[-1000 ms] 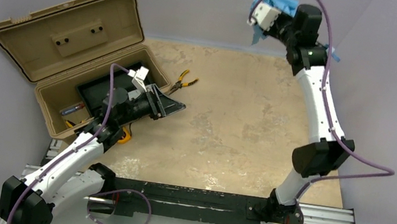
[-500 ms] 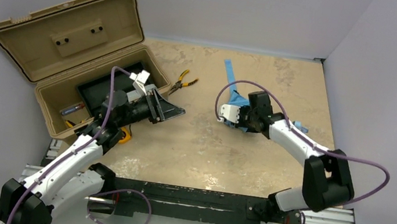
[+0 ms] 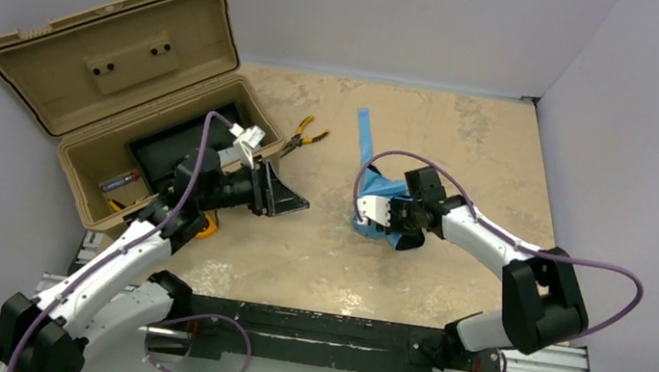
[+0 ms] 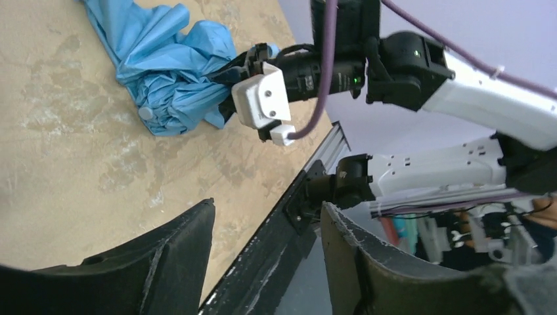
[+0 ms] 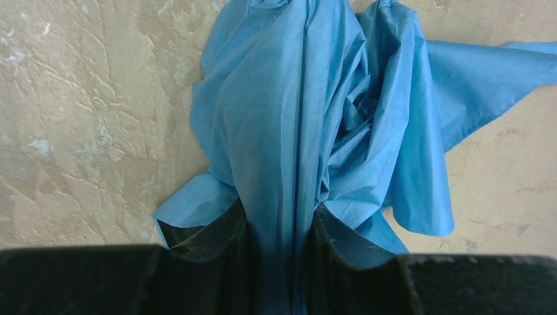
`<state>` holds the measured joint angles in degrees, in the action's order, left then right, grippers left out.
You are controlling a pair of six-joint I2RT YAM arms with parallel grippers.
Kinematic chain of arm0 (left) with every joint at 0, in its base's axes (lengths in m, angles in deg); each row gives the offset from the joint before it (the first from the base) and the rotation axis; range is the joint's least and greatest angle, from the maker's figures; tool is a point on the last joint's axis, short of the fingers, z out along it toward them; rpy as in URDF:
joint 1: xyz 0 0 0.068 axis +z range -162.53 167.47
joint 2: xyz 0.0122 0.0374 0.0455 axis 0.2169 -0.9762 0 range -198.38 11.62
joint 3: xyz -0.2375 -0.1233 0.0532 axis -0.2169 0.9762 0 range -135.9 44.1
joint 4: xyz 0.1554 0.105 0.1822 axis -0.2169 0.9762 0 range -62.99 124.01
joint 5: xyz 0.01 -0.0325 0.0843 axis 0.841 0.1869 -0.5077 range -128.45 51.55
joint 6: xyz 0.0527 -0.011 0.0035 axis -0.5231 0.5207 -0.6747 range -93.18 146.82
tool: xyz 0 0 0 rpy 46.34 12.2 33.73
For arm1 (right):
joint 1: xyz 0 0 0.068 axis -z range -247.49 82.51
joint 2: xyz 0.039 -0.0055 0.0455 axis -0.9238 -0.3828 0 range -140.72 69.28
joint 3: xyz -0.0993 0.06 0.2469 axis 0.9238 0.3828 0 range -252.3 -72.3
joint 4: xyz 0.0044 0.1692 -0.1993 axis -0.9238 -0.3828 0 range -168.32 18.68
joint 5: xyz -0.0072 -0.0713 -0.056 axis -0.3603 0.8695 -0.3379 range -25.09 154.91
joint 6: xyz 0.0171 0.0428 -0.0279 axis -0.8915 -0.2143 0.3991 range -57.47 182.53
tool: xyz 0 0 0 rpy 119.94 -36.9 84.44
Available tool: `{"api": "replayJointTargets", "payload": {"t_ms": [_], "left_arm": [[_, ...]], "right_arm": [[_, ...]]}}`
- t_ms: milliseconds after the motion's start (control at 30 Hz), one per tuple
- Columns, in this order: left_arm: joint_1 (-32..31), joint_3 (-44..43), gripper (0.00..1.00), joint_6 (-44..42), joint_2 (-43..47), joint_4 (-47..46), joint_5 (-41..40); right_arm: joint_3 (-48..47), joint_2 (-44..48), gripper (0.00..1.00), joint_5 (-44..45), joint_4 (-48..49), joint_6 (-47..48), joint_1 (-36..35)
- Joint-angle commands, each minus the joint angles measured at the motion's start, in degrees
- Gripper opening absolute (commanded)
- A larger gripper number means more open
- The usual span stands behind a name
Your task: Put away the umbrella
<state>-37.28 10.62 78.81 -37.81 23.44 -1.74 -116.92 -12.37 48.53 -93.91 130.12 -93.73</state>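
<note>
mottled tan table (image 3: pixel 343 271), on it crumpled blue umbrella (image 3: pixel 381 191), open toolbox (image 3: pixel 109 67), yellow-handled pliers (image 3: pixel 301 135)

No text, label, brand, number or sign can be read in any view

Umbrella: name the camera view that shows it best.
Right wrist. The umbrella fills the frame, its crumpled blue fabric pinched in the right gripper. Left wrist shows the umbrella side-on in a corner, cropped. Top external shows the umbrella small, partly hidden by the right arm, a strip trailing toward the far edge.
</note>
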Motion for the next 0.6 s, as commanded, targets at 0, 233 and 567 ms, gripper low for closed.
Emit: {"api": "replayJointTargets", "payload": {"t_ms": [0,233,567], "left_arm": [[-6.02,-6.87,0.59,-21.78,8.68,11.98,-6.90],[-11.07,4.67,0.98,-28.37,21.98,-1.19,-19.50],[-12.55,3.26,0.85,-35.16,12.81,6.34,-6.49]], "right_arm": [[-2.49,-3.98,0.00,-7.55,-9.50,3.15,0.11],[-7.41,-12.58,0.00,-11.54,-22.05,10.88,0.05],[-12.59,-21.68,0.00,-11.59,-29.89,13.72,-1.13]]}}
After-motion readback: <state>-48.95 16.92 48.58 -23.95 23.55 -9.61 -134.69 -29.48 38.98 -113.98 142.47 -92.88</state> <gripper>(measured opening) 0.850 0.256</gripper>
